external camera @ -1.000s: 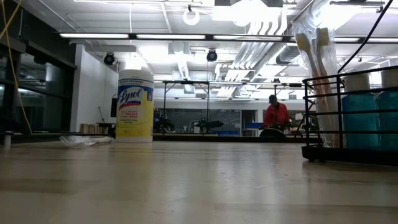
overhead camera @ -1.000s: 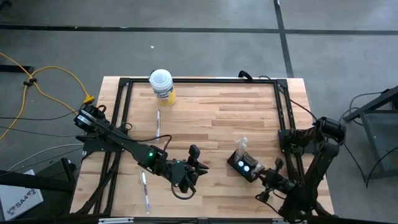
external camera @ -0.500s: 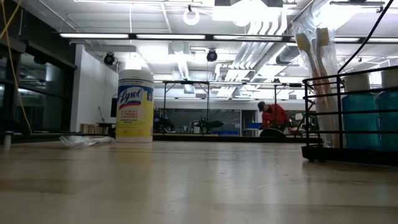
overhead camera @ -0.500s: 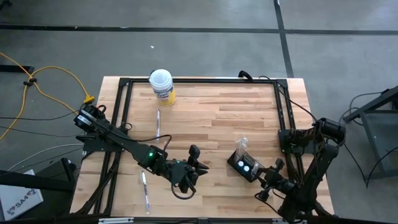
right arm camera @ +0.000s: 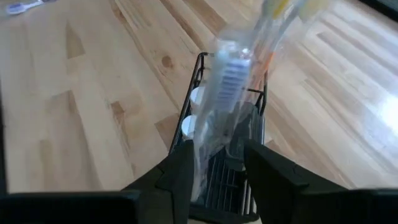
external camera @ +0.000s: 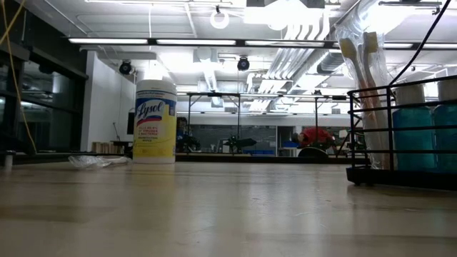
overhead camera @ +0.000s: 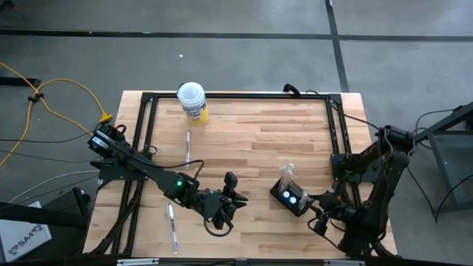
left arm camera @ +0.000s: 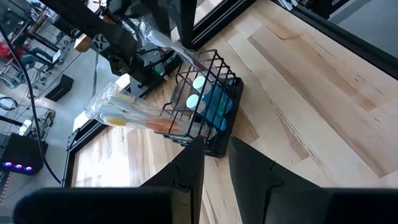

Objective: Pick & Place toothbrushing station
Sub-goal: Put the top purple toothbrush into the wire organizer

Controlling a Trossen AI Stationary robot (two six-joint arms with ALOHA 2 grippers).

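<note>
The toothbrushing station [overhead camera: 290,196] is a black wire holder with two teal bottles and wrapped toothbrushes. It stands on its base on the wooden table, right of the middle; the low view shows it at the right [external camera: 400,135]. My right gripper [overhead camera: 319,209] is open just to its near right, its fingers [right arm camera: 180,171] on either side of the holder's near end [right arm camera: 224,168]. My left gripper [overhead camera: 230,191] waits open at the table's middle, pointing toward the station [left arm camera: 202,102], with nothing between its fingers.
A white-lidded, yellow-labelled canister [overhead camera: 192,101] stands at the far left of the table. Two wrapped toothbrushes [overhead camera: 188,144] [overhead camera: 172,225] lie on the left half. A black frame [overhead camera: 236,96] runs around the tabletop. The wood between canister and station is bare.
My right arm has drawn back a little toward the table's right edge, away from the station, which has stayed where it was. A person in red in the room behind has bent down.
</note>
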